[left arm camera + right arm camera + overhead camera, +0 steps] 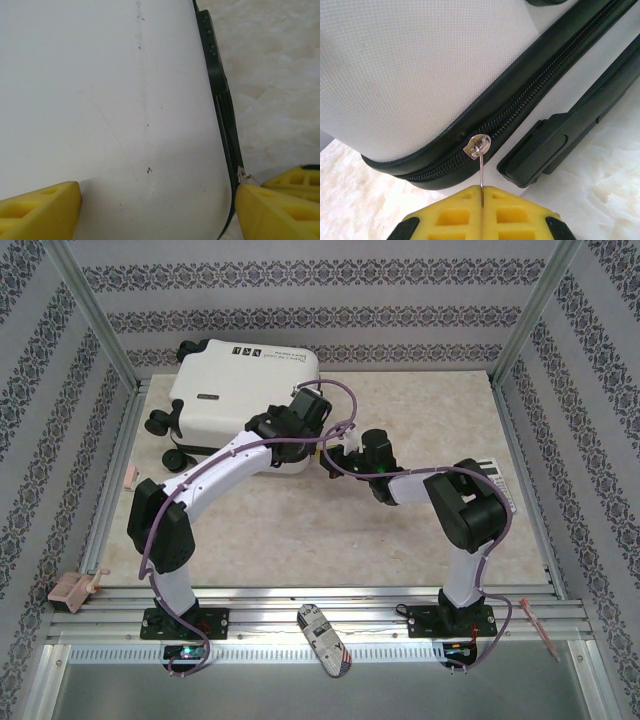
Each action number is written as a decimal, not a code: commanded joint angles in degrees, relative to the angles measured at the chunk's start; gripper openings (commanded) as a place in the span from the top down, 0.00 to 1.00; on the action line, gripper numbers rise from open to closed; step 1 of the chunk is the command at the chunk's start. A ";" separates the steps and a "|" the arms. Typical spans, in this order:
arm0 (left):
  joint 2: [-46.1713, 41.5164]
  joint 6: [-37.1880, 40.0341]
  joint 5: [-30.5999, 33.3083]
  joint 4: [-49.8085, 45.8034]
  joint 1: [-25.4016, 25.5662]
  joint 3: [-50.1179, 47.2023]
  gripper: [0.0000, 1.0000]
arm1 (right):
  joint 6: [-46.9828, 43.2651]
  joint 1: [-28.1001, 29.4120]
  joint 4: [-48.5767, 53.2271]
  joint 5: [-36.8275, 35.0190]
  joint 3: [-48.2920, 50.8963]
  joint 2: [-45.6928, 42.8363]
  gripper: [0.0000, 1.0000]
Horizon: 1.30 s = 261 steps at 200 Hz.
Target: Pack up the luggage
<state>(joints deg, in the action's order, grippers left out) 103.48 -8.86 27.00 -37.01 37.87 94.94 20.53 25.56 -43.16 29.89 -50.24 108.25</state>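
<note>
**Claw status: right claw point(482, 200) pinched on zipper pull point(481, 165), left claw point(157, 200) spread wide over shell**

Grips the thin metal tab end-on, jaws fully closed. Slider sits at a rounded corner of the zipper band point(530, 105). Reads as set up to drag the slider along the track, so likely the zip-up step of packing.

Holds left claw wide open over the white lid by the same corner. One finger point(40, 210) hangs over the lid face, the other point(270, 215) sits at the band edge. Probably there to brace the case against the zipper tug. Cannot tell if the pads actually touch.

Puts the luggage point(240, 390) at the far left of the table point(430, 400), lying flat with the lid up. Wheels point(160, 423) point toward the left edge.

Look of it:
- white hard shell, fine woven texture
- faint scuffs and a few dark specks up close
- black zipper band around the seam
- black handle point(560, 145) on the side just below the band
- small black printed marks on top

Cannot tell which stretch of teeth is already meshed.
</note>
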 commanded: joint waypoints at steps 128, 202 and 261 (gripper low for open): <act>9.60 3.66 2.60 -6.82 -1.29 13.42 0.16 | 3.34 -0.64 -8.42 15.19 -7.48 8.25 1.00; 9.20 0.92 1.12 -5.93 -2.80 8.86 0.16 | 5.90 -0.69 -10.25 16.42 -9.03 9.18 1.00; 7.28 -0.79 -1.76 -3.94 -3.24 4.01 0.17 | 7.43 -0.28 -10.98 18.76 -10.44 9.44 1.00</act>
<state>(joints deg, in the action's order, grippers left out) 110.63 -6.55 27.88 -36.27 36.53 102.39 27.81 24.16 -47.48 45.15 -57.45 117.54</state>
